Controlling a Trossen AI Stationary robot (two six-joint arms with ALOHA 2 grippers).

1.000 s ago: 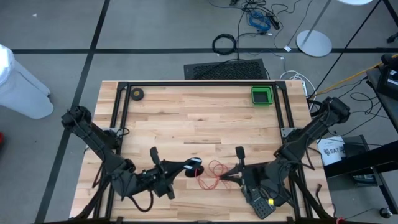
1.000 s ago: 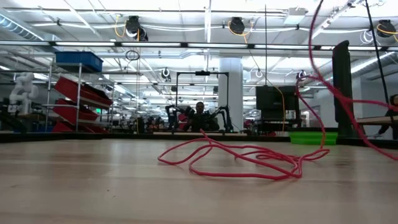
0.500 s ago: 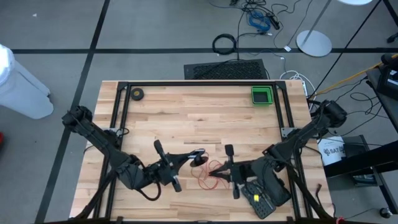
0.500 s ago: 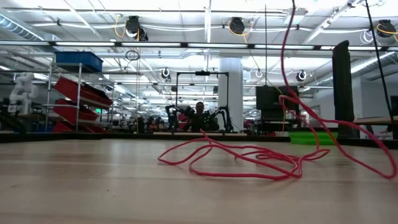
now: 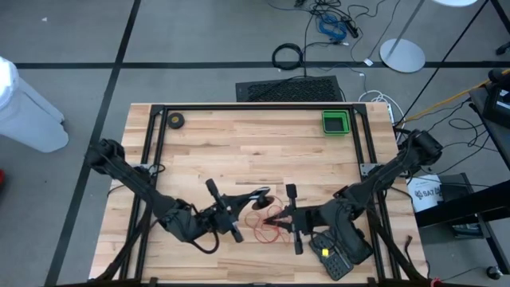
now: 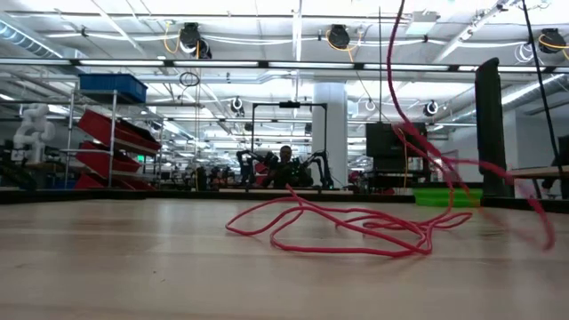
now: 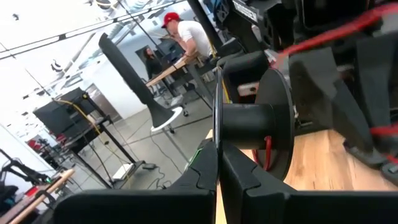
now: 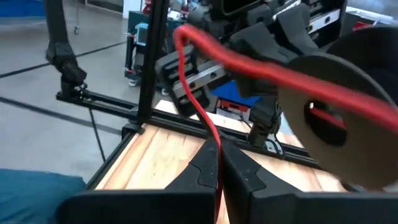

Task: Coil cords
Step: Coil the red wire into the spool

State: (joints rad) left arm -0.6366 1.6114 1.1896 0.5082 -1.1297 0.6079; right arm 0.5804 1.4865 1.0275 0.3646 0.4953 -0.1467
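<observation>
Fingers of the left gripper [image 5: 256, 194] are pressed together on the black reel [image 5: 264, 201], held in the lower middle of the overhead picture. Fingers of the right gripper [image 5: 275, 221] are pinched shut on the red cord [image 5: 263, 227], just right of the reel. Loose loops of cord lie on the table [image 5: 255, 143] below and between both grippers.

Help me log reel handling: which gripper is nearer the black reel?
Left. The left gripper is shut on the black reel, holding it above the table. The right gripper is beside it, apart, pinching the red cord.
</observation>
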